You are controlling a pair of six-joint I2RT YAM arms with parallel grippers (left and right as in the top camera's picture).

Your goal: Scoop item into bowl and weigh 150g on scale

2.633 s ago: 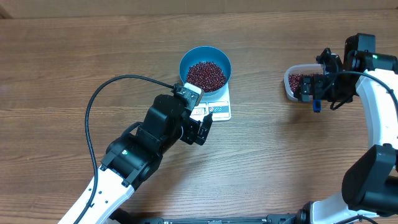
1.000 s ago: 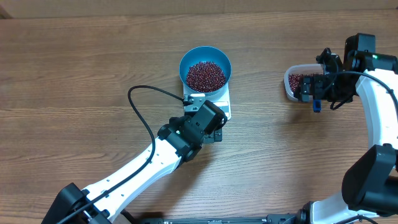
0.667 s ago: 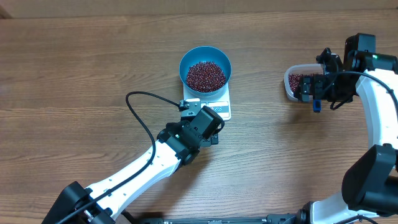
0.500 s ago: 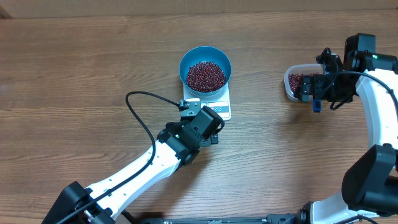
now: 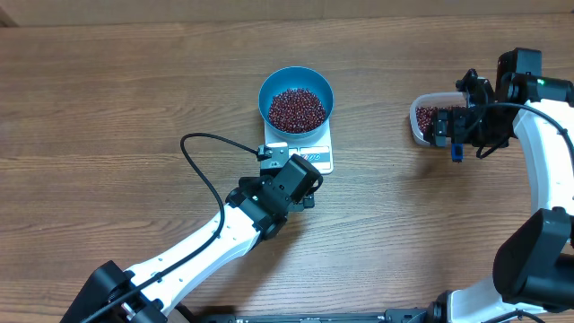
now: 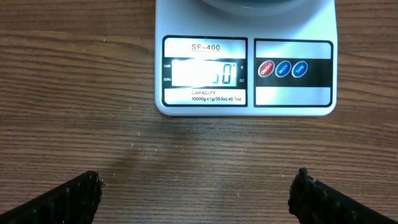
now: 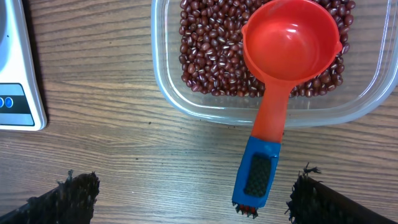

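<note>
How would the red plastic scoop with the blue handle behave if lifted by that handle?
Probably stiff and light: the red plastic scoop looks moulded and empty. Its ribbed grip should resist slipping. Propped on the clear plastic tub, it may tilt cup-down.

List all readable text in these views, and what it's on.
"SF-400": on the scale, above the display.
"CAPACITY" and "10000g x 1g/353oz x0.1oz": below the display.
Display digits: washed out by glare; only a final "0" reads.
Labels on the buttons: "ON/OFF", "MODE", "TARE"; small marks beside the display: "TARE", "ZERO", "g", "oz".
Other views: no text.
</note>
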